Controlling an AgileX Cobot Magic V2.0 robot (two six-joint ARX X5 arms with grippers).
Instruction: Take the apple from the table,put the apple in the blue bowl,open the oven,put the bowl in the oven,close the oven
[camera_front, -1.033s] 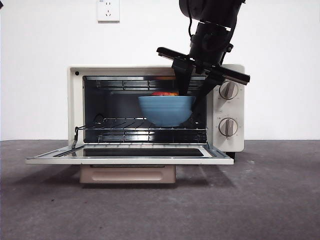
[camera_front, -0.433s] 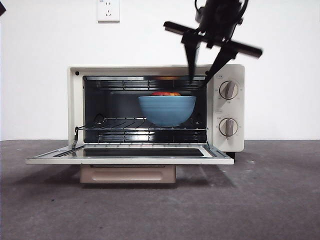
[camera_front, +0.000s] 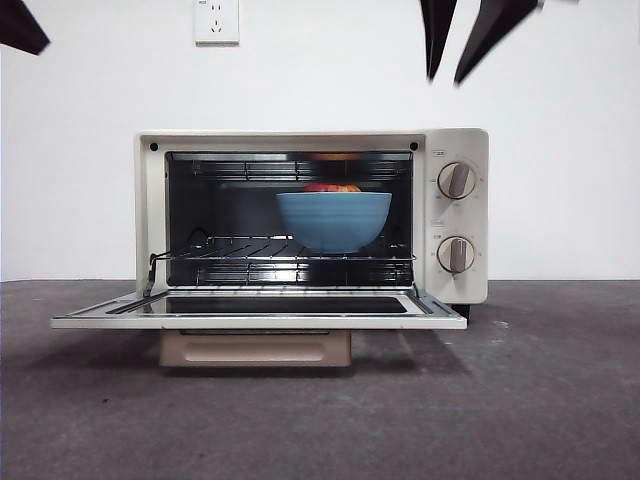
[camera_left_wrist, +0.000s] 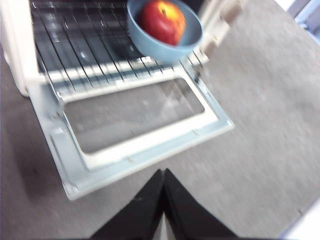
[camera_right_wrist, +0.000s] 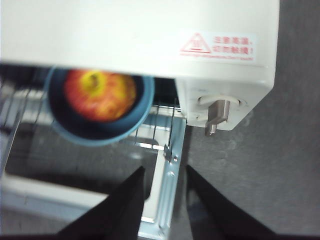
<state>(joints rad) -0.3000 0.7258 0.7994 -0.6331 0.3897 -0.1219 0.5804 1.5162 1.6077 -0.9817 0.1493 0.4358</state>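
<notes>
Front view | right hand (camera_front: 455, 78) high above oven (camera_front: 455, 215), empty, spread | left hand (camera_left_wrist: 163, 172) closed

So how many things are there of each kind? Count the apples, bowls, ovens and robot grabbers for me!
apple: 1
blue bowl: 1
oven: 1
grippers: 2, the left gripper and the right gripper
Total: 5

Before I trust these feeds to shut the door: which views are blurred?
Front view: sharp on the oven, only the two end effectors streak at the top edge. Left wrist view: mildly smeared. Right wrist view: soft, the apple and blue bowl fuzzy.
</notes>
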